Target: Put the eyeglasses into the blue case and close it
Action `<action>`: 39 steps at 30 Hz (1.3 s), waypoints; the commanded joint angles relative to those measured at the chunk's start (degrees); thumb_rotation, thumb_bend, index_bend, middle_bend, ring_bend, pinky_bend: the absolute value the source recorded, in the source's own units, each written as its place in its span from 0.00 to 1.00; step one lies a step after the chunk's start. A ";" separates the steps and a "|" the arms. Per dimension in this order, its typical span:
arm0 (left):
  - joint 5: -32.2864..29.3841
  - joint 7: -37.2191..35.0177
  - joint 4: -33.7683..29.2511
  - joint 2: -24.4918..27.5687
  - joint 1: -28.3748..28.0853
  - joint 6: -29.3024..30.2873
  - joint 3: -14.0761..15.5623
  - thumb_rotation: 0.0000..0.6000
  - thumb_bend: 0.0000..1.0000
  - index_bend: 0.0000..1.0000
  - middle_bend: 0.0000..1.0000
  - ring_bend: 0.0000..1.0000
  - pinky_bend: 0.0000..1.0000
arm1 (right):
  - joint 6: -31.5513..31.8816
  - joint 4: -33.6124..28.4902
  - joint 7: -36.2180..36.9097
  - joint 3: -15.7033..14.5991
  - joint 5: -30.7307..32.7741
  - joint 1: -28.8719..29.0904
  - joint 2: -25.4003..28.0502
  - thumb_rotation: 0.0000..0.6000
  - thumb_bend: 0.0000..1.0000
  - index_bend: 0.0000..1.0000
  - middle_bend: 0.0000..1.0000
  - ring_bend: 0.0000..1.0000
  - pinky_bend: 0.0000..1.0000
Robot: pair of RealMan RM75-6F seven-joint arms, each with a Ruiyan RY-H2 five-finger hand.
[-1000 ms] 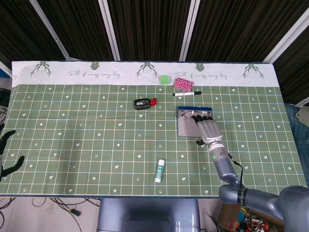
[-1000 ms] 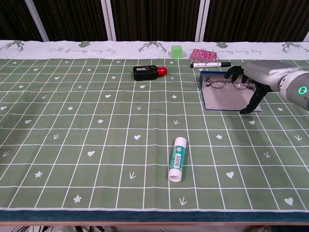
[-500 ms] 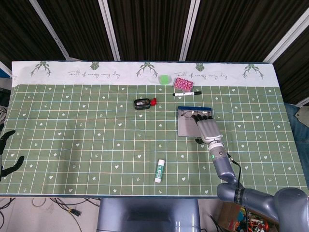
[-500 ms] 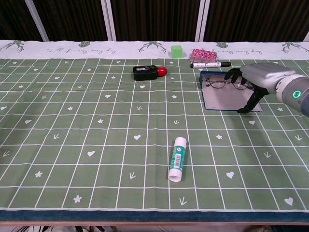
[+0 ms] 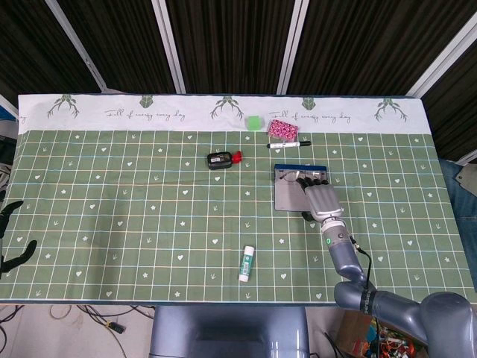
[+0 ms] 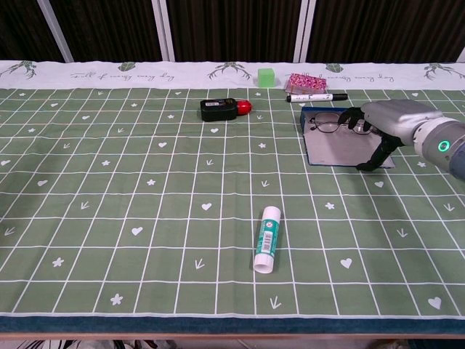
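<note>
The eyeglasses [image 6: 336,124] lie inside the blue case [image 6: 341,147], at its far end near the blue back edge, on the grey lining. The case is open and flat on the table [image 5: 134,224], right of centre. So step 1 (glasses in) looks done or nearly so; step 2 (closing) isn't.

The right hand [image 6: 383,125] sits over the case's right side, fingers curled onto the right part of the frame, thumb pointing down toward the case's near edge. Whether it really pinches the glasses or only rests on them can't be told from either view; the hand covers the contact. Judgement: it can fold the lid over from where it is.

The left hand [image 5: 10,237] shows only at the far left edge in the head view, well apart from everything, fingers apart, holding nothing.

Other stuff, not in the way: a marker [image 6: 316,97] and pink pouch [image 6: 304,81] just beyond the case, a green cube [image 6: 267,76], a black device [image 6: 219,109] w/ a red bit, and a glue stick [image 6: 266,238] nearer the front.
</note>
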 commanded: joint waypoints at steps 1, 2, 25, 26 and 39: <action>0.02 0.01 -0.01 -0.01 -0.01 -0.01 0.01 1.00 0.26 0.17 0.00 0.00 0.00 | -0.11 0.22 -0.01 0.22 -0.15 -0.14 -0.14 1.00 0.30 0.19 0.22 0.25 0.27; 0.04 0.05 0.01 -0.02 -0.02 0.00 0.01 1.00 0.26 0.17 0.00 0.00 0.00 | -0.26 0.40 -0.02 0.32 -0.22 -0.19 -0.22 1.00 0.30 0.19 0.22 0.25 0.27; 0.03 0.00 0.11 -0.06 -0.02 0.04 -0.04 1.00 0.26 0.17 0.00 0.00 0.00 | -2.02 2.42 -0.31 1.94 -1.19 -0.90 -1.16 1.00 0.40 0.19 0.22 0.26 0.26; 0.02 0.01 0.11 -0.07 -0.03 0.03 -0.05 1.00 0.26 0.17 0.00 0.00 0.00 | -2.02 2.43 -0.30 2.00 -1.26 -0.91 -1.18 1.00 0.42 0.19 0.23 0.26 0.27; 0.01 0.00 0.06 -0.05 0.01 0.08 -0.05 1.00 0.26 0.17 0.00 0.00 0.00 | -1.82 4.26 0.37 3.64 -2.76 -0.35 -2.19 1.00 0.47 0.19 0.24 0.27 0.27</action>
